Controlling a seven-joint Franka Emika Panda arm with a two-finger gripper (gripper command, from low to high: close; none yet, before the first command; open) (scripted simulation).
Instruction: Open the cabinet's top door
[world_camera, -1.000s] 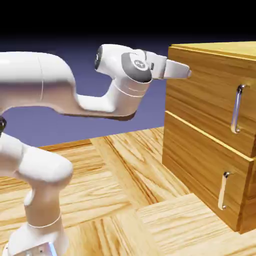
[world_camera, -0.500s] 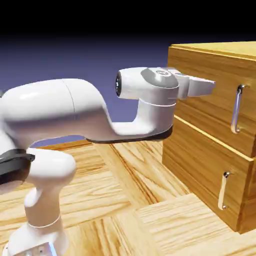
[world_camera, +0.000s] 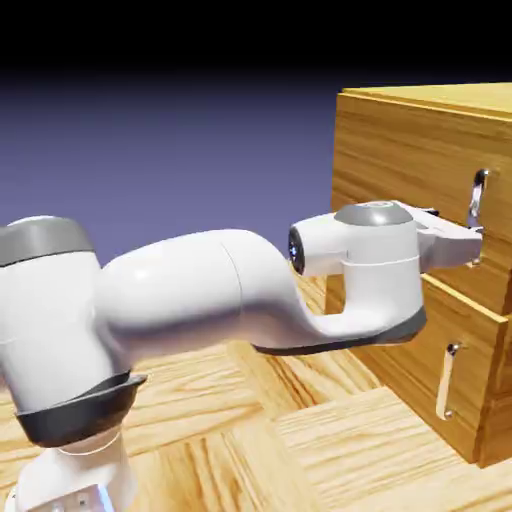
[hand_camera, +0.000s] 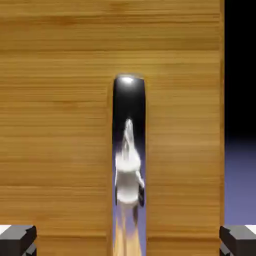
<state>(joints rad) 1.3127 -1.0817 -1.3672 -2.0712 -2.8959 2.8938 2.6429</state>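
Note:
The light-brown wood-grain cabinet (world_camera: 400, 140) stands at the exterior view's right. Its top door (world_camera: 410, 180) carries a long vertical silver handle (world_camera: 478, 195), and my gripper (world_camera: 472, 245) has reached the lower part of that handle, covering it. In the hand view the door's wood (hand_camera: 60, 125) fills the picture, with the shiny handle (hand_camera: 129, 150) running upright in the middle. My two grey fingertips (hand_camera: 17, 239) sit far apart at the bottom corners, on either side of the handle and not touching it. The gripper is open.
Below the top door is the lower panel (world_camera: 400, 340) with a shorter silver handle (world_camera: 447, 380). The wooden table (world_camera: 250, 440) spreads under the arm. My white arm (world_camera: 220, 290) stretches low from the left toward the cabinet.
My arm has swung down and to the right, from level with the cabinet's top edge to the lower part of the top door's handle. The jaws stayed wide.

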